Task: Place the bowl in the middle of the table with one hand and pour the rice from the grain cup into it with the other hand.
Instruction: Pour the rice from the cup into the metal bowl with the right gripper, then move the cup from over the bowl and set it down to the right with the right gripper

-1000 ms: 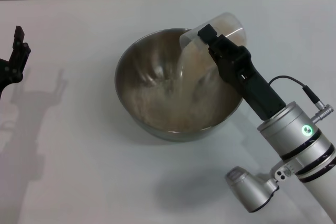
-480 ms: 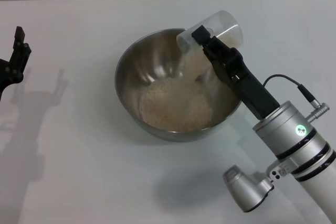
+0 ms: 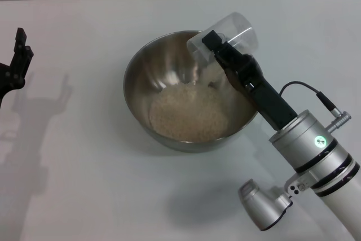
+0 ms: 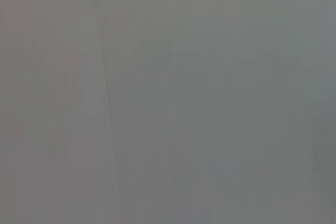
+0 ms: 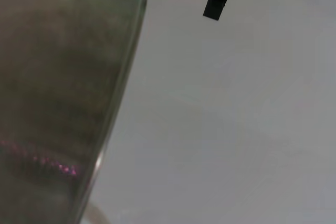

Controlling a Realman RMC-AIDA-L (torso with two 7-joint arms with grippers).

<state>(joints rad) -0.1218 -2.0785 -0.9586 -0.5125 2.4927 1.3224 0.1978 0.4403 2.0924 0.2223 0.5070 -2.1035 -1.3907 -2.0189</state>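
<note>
Jaws of right gripper [image 3: 217,46] clamped on tipped cup [image 3: 225,35] above bowl [image 3: 189,91]; rice [image 3: 189,111] inside. Pour apparently finished; next, righting cup. Left gripper [image 3: 16,60] spread, well left of bowl.

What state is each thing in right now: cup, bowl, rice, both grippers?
Cup: tipped on its side over the bowl's far rim, looks empty.
Bowl: upright on the table, holding the rice.
Rice: heaped in the bowl's bottom.
Right gripper: shut on the cup, above the bowl.
Left gripper: off at the table's left edge, holding nothing.
</note>
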